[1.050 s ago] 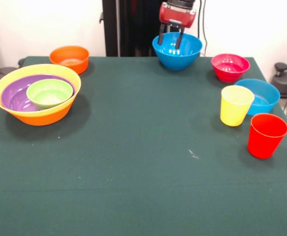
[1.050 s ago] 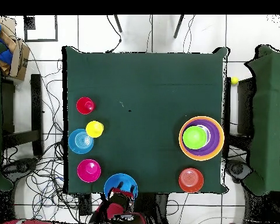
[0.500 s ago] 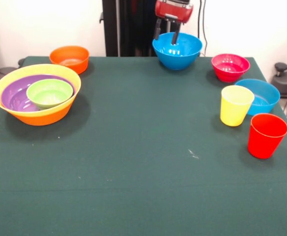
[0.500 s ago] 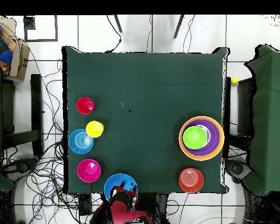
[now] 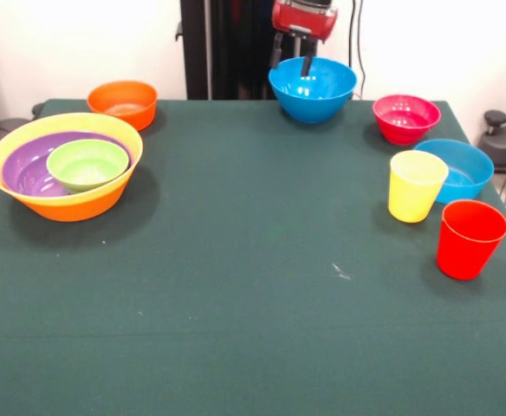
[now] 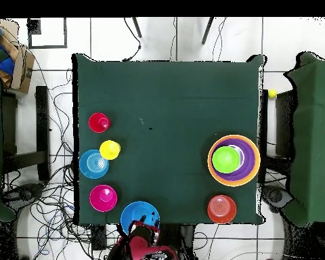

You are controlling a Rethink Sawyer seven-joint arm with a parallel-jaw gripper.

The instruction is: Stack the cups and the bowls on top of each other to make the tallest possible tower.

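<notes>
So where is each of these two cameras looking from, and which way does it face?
Front view: across the table, facing the robot; the red hand hangs open over the deep blue bowl at the far edge.
Overhead view: above the table, looking straight down; the hand shows at the bottom edge.
Both show the same blue bowl and the tower, turned half round.

Your front camera looks across the green table (image 5: 236, 286) from its edge opposite the deep blue bowl (image 5: 312, 88). Your overhead camera looks straight down from higher, showing that bowl (image 6: 139, 217) at bottom; only the overhead covers the whole tabletop.
</notes>
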